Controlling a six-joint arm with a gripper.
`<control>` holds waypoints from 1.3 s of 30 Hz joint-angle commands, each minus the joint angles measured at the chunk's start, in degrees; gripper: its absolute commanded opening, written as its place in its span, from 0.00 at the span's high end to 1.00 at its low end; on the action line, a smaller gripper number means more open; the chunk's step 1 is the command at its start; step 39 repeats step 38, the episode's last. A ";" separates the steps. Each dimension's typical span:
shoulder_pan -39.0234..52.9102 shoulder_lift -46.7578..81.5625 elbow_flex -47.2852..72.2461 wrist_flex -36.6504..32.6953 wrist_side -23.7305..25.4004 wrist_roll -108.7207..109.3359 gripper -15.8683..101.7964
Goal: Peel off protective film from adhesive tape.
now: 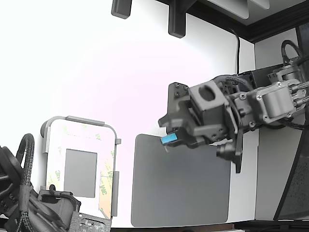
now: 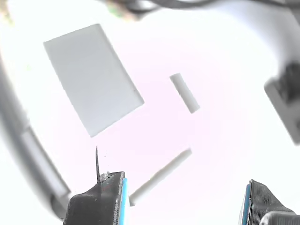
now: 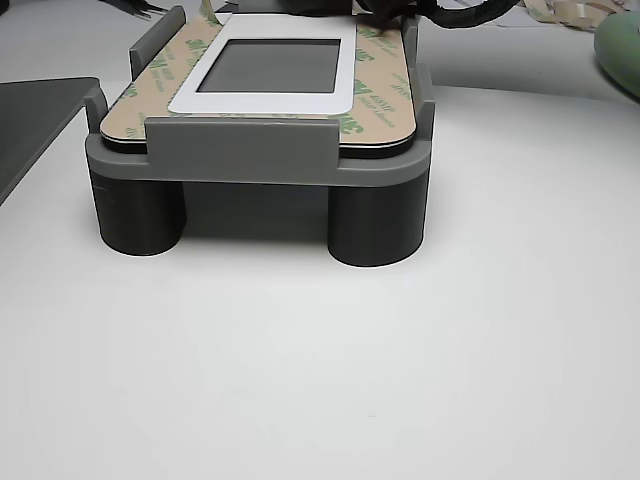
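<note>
While the black gripper with blue pads (image 1: 170, 139) hovers open and empty above the dark grey rounded mat (image 1: 181, 181), the whitish 3M-printed protective film (image 3: 378, 90) (panel edge) may tear if pinched shallowly.

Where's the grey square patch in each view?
Exterior view: grey square patch at lower left, centred on the white panel in the grey plastic holder.
Wrist view: pale tilted rectangle, upper left, overexposed.
Other view: top centre, framed in white.
Shared landmark: the holder's rim.
</note>
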 commanded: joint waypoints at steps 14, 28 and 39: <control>-38.41 1.49 5.45 -3.52 -14.50 35.95 0.02; -36.47 1.58 7.47 -3.52 -13.89 34.63 0.02; -36.47 1.58 7.47 -3.52 -13.36 35.07 0.02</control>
